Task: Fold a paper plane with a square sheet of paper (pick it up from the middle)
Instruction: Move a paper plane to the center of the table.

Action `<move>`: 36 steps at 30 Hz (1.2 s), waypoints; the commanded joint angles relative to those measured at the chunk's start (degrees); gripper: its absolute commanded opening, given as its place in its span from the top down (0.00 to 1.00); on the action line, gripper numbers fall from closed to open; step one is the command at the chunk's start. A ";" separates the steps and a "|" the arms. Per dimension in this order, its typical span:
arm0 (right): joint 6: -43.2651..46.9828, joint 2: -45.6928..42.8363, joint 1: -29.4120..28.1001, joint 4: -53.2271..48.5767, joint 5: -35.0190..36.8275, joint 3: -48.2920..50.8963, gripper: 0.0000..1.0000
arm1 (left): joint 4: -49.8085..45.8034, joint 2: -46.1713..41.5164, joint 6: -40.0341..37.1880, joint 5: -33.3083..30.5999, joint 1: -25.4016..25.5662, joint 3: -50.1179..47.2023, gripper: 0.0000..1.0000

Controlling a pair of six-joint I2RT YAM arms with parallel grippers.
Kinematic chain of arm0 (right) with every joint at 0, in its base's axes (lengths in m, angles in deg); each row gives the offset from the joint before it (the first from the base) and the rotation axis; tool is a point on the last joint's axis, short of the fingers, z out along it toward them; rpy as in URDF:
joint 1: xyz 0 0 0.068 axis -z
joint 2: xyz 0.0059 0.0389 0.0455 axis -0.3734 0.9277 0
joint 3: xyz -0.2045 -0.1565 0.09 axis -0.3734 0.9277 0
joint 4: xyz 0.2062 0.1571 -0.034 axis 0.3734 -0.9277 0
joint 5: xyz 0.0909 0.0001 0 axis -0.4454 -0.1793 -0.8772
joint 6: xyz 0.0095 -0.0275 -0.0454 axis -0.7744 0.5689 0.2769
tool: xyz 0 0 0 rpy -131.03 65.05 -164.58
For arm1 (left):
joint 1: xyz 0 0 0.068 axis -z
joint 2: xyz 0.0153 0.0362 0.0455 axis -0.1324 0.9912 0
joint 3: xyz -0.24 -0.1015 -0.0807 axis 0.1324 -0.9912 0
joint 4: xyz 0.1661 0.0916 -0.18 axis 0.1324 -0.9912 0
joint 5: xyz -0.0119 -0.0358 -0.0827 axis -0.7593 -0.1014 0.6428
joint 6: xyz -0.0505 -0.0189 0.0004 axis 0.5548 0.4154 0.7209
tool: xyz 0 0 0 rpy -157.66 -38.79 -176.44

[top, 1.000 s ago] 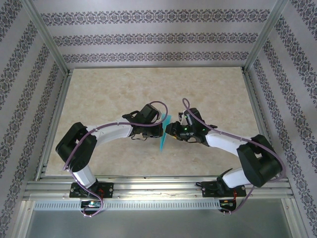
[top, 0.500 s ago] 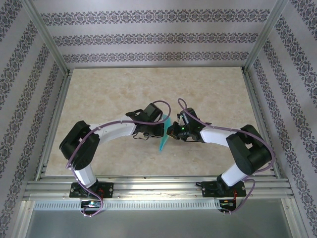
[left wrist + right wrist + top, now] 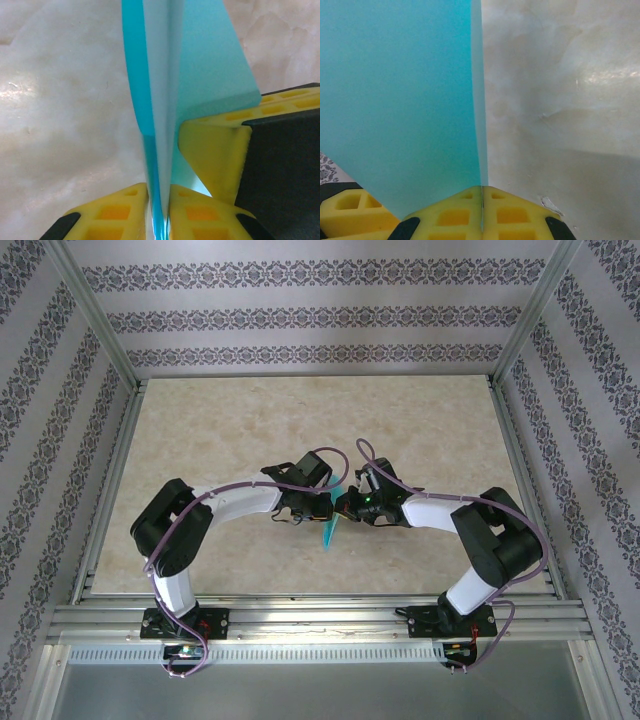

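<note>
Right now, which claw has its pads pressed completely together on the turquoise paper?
The right claw: its yellow pads meet flush on the paper. The left claw's pads stand slightly apart around it.

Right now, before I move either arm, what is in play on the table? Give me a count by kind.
Turquoise folded paper: 1
Grippers: 2, the left gripper and the right gripper
Total: 3

Smooth matt paper plane (image 3: 210, 65); glossy marbled table (image 3: 60, 100)
</note>
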 commanded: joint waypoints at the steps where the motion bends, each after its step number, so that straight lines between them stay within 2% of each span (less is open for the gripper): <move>1: 0.57 0.74 -0.08 0.96 -0.73 0.38 1.00 | -1.41 0.10 -0.91 0.04 0.90 1.48 0.83; 4: 0.48 0.83 -0.08 1.07 -0.91 0.53 1.00 | -3.13 0.66 -1.16 -0.88 0.98 2.29 0.78; 14: 0.45 1.34 -0.08 1.32 -0.78 0.88 1.00 | -7.35 -0.49 -1.97 -6.24 1.34 3.23 0.69; 28: 0.41 2.59 0.03 2.11 -0.56 1.35 1.00 | -6.51 -4.11 -1.48 -9.05 1.42 1.03 0.53; 32: 0.23 2.51 0.01 2.21 -0.65 1.35 1.00 | -4.34 -6.40 -1.43 -8.66 1.75 0.06 0.55; 36: 0.27 2.33 0.01 2.17 -0.73 1.36 1.00 | -0.14 -7.29 -0.82 -5.44 1.78 -1.51 0.59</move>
